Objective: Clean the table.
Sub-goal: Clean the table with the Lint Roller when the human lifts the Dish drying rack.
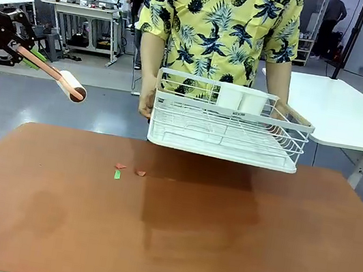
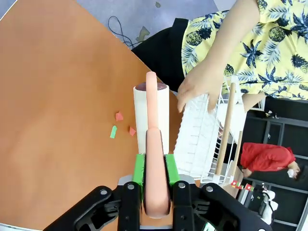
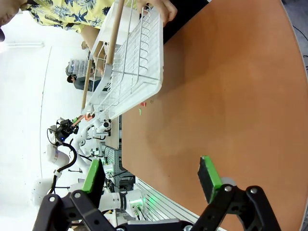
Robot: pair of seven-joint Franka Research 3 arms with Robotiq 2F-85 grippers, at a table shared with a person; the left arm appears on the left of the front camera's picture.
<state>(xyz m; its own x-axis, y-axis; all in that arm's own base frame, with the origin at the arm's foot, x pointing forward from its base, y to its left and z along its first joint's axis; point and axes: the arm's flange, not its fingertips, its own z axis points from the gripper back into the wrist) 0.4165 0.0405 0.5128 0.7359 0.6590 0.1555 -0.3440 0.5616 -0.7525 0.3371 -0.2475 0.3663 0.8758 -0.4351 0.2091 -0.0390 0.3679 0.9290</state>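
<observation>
So the left gripper [image 2: 154,168] is clamped tight on the pink handle of a lint roller [image 1: 72,85]. It's holding it up in the air out past the table's far left corner, white roll pointing toward the middle. My guess is it's parked there, ready to come down.

The table [image 1: 218,252] sits right below the front camera, and the brown top is bare apart from a few paper scraps [image 1: 118,174]. There's one green and a couple of reddish ones, near the far edge and left of the middle. Those look like what needs picking up.

The person at the far edge has both hands on a white dish rack [image 1: 227,133] with two white cups [image 1: 242,99] in it, holding it clear above the table. I reckon that's so the roller can reach the wood underneath.

The right gripper [image 3: 151,177] hangs over the table with its fingers spread wide, holding nothing. It seems to be just staying out of the way.
</observation>
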